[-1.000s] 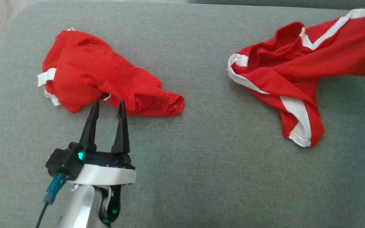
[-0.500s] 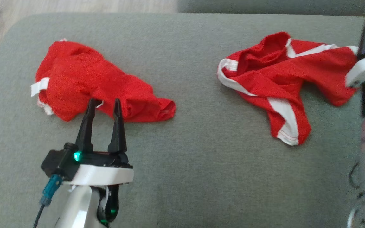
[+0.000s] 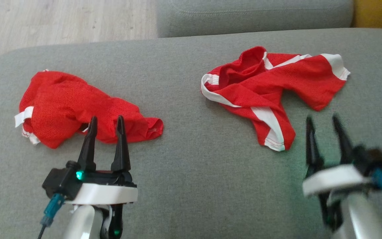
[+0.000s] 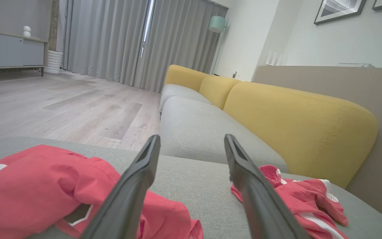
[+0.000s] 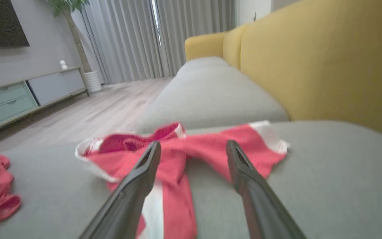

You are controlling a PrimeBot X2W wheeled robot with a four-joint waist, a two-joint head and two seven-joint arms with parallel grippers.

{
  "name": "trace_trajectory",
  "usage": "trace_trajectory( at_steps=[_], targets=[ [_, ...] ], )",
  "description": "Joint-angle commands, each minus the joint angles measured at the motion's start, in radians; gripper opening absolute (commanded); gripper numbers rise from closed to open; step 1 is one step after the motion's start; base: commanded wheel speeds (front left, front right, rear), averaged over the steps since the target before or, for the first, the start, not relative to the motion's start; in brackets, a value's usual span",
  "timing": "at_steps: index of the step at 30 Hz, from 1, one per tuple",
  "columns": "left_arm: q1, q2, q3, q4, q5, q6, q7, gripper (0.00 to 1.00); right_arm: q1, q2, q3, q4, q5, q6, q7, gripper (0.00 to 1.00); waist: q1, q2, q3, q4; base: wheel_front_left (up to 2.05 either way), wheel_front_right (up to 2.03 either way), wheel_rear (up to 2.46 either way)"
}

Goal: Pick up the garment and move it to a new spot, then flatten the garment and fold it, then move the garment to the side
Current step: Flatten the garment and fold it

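You are looking down on a wide grey seat cushion (image 3: 191,186), which is taking up most of the head view, with a second grey cushion (image 3: 254,15) butting against its far edge. A yellow backrest (image 4: 297,113) is running along behind the seats in the left wrist view, and pale wooden floor (image 3: 61,23) is showing past the cushion's far left corner.

The garment (image 3: 267,83), red with white bands, is lying loose and rumpled on the right half of the cushion, one banded end trailing toward you. A second red garment (image 3: 68,106) is sitting bunched on the left half, well apart from the first.

Your left gripper (image 3: 106,119) is hovering at the near edge of that bunched heap with its jaws standing wide apart and gripping nothing (the fingertips are overlapping the cloth in the head view, and you cannot tell whether they are touching it). Your right gripper (image 3: 322,118), blurred in the head view, is sitting just beside the banded garment's trailing end, on its right. Its jaws are also spread wide with nothing between them, and in the right wrist view its fingers are pointing at the garment.
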Motion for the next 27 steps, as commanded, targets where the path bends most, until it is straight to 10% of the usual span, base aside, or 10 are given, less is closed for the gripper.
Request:
trace_trajectory(
  at_steps=[1,21,22,23,27],
  targets=[
    [-0.022,0.002,0.030,-0.032,0.004,0.002,-0.008,1.00,0.022,0.001,0.048,-0.044,0.028,-0.001,-0.010,1.00,0.0001,-0.0001,-0.004,-0.006,0.00,0.00,0.00],
    [-0.069,0.002,-0.003,-0.018,-0.005,-0.001,-0.008,1.00,-0.016,0.001,0.120,0.133,-0.011,-0.001,0.071,1.00,0.0001,-0.0001,0.080,0.075,0.00,0.00,0.00],
    [-0.070,0.002,-0.004,-0.017,-0.005,0.000,-0.008,1.00,-0.024,0.001,0.123,0.155,-0.015,-0.001,0.077,0.95,0.0001,-0.0001,0.080,0.078,0.00,0.00,0.00],
    [-0.070,0.002,-0.004,-0.017,-0.005,0.000,-0.008,1.00,-0.032,0.001,0.126,0.176,-0.019,-0.001,0.082,0.02,0.0001,-0.0001,0.080,0.080,0.00,0.00,0.00],
    [-0.066,0.002,0.002,-0.015,-0.004,0.004,-0.008,1.00,-0.055,0.001,0.113,0.220,-0.070,-0.001,0.072,0.00,0.0001,-0.0001,0.076,0.076,0.00,0.00,0.00]
  ],
)
